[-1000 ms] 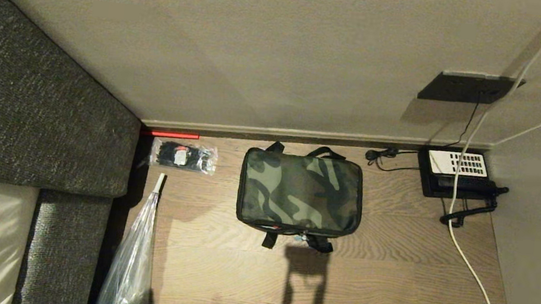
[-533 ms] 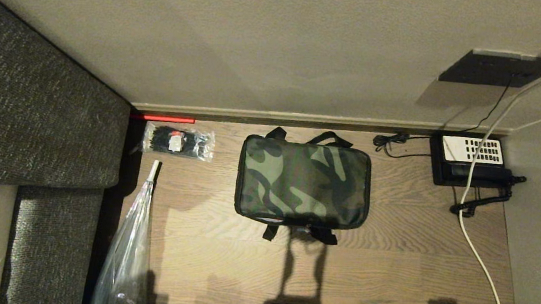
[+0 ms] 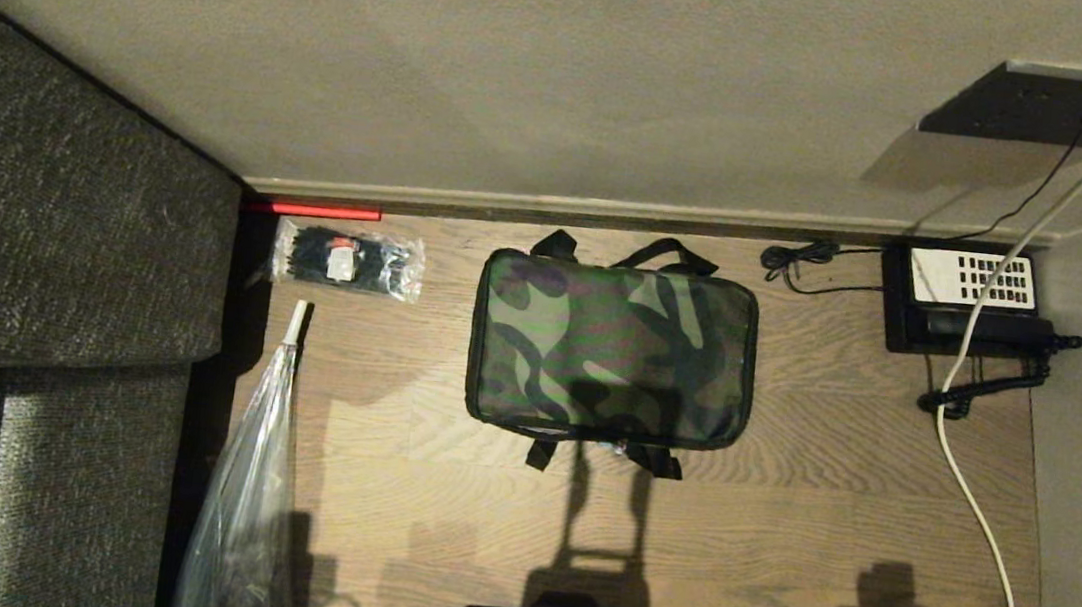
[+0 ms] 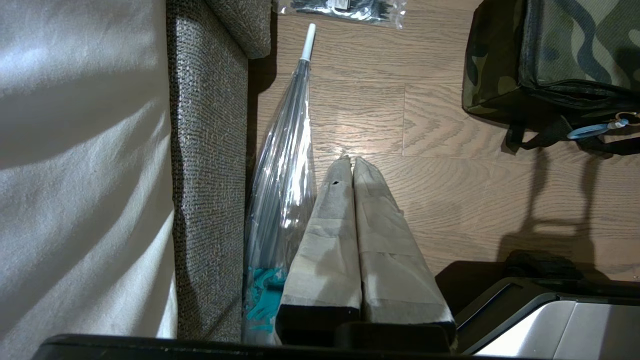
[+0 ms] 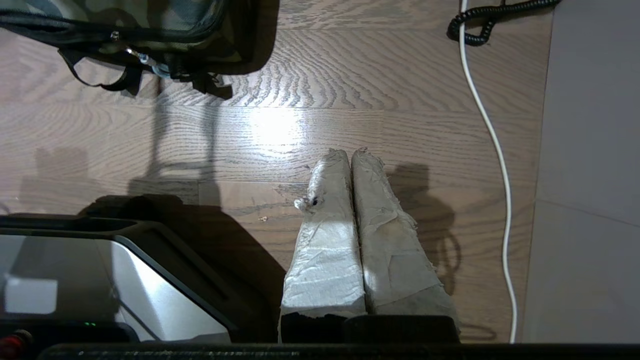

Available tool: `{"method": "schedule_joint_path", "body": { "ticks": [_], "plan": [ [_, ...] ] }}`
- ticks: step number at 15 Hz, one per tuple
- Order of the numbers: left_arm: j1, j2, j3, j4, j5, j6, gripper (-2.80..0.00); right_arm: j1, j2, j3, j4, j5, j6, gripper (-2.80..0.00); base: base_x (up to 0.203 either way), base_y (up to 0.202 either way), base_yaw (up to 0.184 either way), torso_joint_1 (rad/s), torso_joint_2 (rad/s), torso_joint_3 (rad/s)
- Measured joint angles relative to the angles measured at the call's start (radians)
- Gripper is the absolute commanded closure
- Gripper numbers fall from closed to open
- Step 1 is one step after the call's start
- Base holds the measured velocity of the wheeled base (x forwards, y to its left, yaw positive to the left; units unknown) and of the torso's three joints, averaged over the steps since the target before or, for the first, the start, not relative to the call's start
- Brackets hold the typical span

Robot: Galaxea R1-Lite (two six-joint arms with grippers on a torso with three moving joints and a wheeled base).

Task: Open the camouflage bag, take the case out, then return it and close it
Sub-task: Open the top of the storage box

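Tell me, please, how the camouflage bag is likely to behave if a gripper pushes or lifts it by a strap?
The camouflage bag looks like soft fabric, so its walls would probably dent rather than resist. It sits broad and flat on the wooden floor, so tipping seems unlikely; it would more likely slide. Lifted by one black strap, it may sag and hang tilted.

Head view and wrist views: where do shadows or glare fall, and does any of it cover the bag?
Head view: a shadow crosses the near edge of the camouflage bag. Right wrist view: bright glare on the floor ahead of the right hand. Left wrist view: fainter glare ahead of the left hand.
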Motion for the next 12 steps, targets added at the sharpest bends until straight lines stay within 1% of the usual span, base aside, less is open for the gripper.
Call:
{"method": "schedule_joint_path", "body": {
  "ticks": [4, 5, 6, 7, 8, 10, 11, 12],
  "plan": [
    [0.0, 0.0, 0.0, 0.0, 0.0, 0.0, 0.0, 0.0, 0.0, -0.003, -0.013, -0.005, -0.027, 0.0, 0.0, 0.0, 0.0, 0.0, 0.0, 0.0],
    [0.0, 0.0, 0.0, 0.0, 0.0, 0.001, 0.0, 0.0, 0.0, -0.033, 0.014, -0.006, -0.019, 0.0, 0.0, 0.0, 0.0, 0.0, 0.0, 0.0],
    [0.0, 0.0, 0.0, 0.0, 0.0, 0.001, 0.0, 0.0, 0.0, -0.101, 0.049, -0.006, -0.002, 0.0, 0.0, 0.0, 0.0, 0.0, 0.0, 0.0],
    [0.0, 0.0, 0.0, 0.0, 0.0, 0.0, 0.0, 0.0, 0.0, -0.201, 0.125, -0.003, 0.02, 0.0, 0.0, 0.0, 0.0, 0.0, 0.0, 0.0],
    [0.0, 0.0, 0.0, 0.001, 0.0, 0.001, 0.0, 0.0, 0.0, -0.322, 0.233, 0.009, 0.041, 0.0, 0.0, 0.0, 0.0, 0.0, 0.0, 0.0],
    [0.0, 0.0, 0.0, 0.0, 0.0, 0.0, 0.0, 0.0, 0.0, -0.525, 0.478, 0.067, 0.067, 0.0, 0.0, 0.0, 0.0, 0.0, 0.0, 0.0],
    [0.0, 0.0, 0.0, 0.0, 0.0, 0.001, 0.0, 0.0, 0.006, -0.592, 0.604, 0.106, 0.076, 0.0, 0.0, 0.0, 0.0, 0.0, 0.0, 0.0],
    [0.0, 0.0, 0.0, 0.0, 0.0, 0.0, 0.0, 0.0, 0.026, -0.634, 0.699, 0.129, 0.085, 0.0, 0.0, 0.0, 0.0, 0.0, 0.0, 0.0]
  ]
}}
